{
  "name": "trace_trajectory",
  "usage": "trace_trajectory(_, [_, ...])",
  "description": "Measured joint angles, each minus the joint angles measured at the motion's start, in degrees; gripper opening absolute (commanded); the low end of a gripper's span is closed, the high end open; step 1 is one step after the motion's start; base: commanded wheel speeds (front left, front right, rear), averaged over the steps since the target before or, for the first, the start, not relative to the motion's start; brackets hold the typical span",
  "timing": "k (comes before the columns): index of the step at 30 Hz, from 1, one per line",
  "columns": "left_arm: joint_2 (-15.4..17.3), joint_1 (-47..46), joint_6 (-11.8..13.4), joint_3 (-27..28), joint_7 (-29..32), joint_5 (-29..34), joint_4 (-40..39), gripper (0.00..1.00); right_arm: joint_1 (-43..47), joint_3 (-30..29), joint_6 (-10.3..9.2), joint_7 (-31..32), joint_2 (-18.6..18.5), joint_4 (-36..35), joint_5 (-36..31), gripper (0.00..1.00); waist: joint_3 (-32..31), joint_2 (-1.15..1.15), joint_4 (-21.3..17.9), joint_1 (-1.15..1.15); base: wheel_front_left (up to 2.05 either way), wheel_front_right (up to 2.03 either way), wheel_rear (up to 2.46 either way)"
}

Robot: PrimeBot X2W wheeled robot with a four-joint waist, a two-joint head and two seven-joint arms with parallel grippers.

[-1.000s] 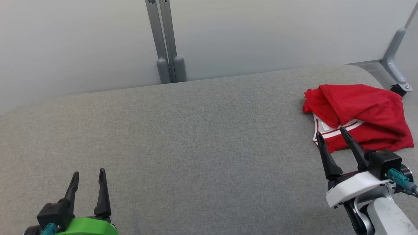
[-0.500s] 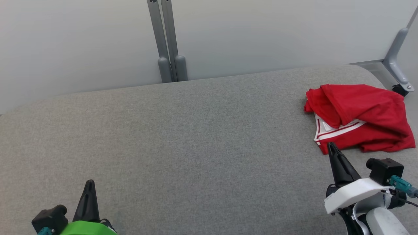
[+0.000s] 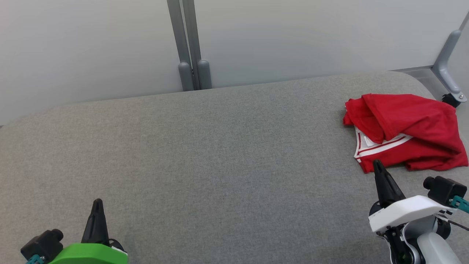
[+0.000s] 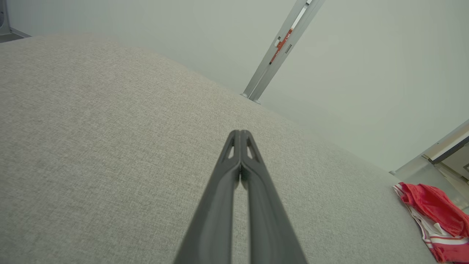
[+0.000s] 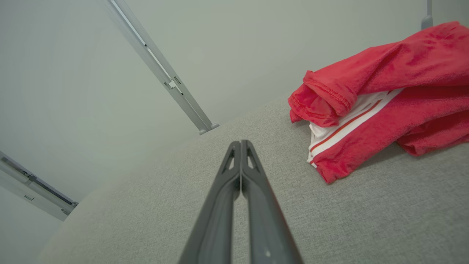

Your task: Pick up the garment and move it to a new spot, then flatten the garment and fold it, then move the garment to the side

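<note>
Both hands have closed since a second ago: their fingers stood spread then and now meet in a single point. They have also sunk a little, the right one still close to the garment's near edge. The head camera has shifted a little too, so the small drift of the whole scene is not the things moving.

We see the grey fabric surface (image 3: 227, 154) spreading wide and bare across the middle. The garment (image 3: 414, 121), red with white stripes, lies at its far right end, near the rounded corner. It is loosely doubled over, with one red flap lapped across the striped part, and it is not pressed flat. The right hand (image 3: 377, 164) hangs just short of the near hem, shut and holding nothing. The left hand (image 3: 97, 202) sits low at the opposite side, well apart from the cloth, also shut and empty.

We judge that this fits two stages: a bunched garment waiting to be lifted, or a folded one already set to the side. Either way, the closed right fingers are best kept off the hem so that they do not snag or drag the loose fold.
</note>
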Motion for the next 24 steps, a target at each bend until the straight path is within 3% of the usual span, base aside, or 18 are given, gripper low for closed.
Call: trace_trajectory(24, [-0.43,-1.95,0.0,0.87,4.83,-18.68,-0.91,0.0,-0.02,-3.57,-0.04,4.92,2.3,-0.71,17.31,0.0,0.7,0.0,0.51,0.0,0.0,0.0,0.0])
